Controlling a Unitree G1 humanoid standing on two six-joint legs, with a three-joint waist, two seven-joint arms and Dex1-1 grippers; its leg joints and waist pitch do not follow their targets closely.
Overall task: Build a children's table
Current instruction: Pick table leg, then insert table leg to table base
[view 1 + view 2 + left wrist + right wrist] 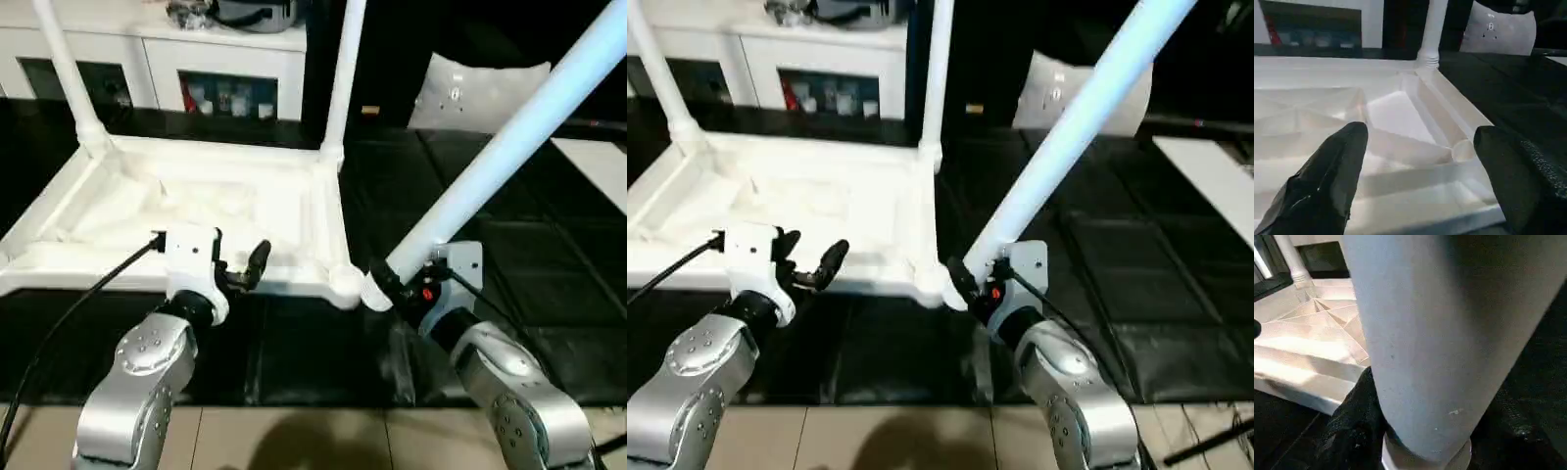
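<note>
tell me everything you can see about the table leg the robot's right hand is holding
The leg is a long, smooth, white plastic-looking tube, slightly tapered. It leans steeply, its upper end running out of the picture toward the robot's right. The right gripper is shut around its lower part. Its flared lower end sits at the near right corner of the upturned table top, not upright in a socket.

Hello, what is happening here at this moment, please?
A robot is building a white children's table. The table top lies upside down with two legs already standing in its far corners. The right gripper, jaws shut, holds a third leg tilted, its end at the near right corner socket. The left gripper is open at the near edge.
</note>
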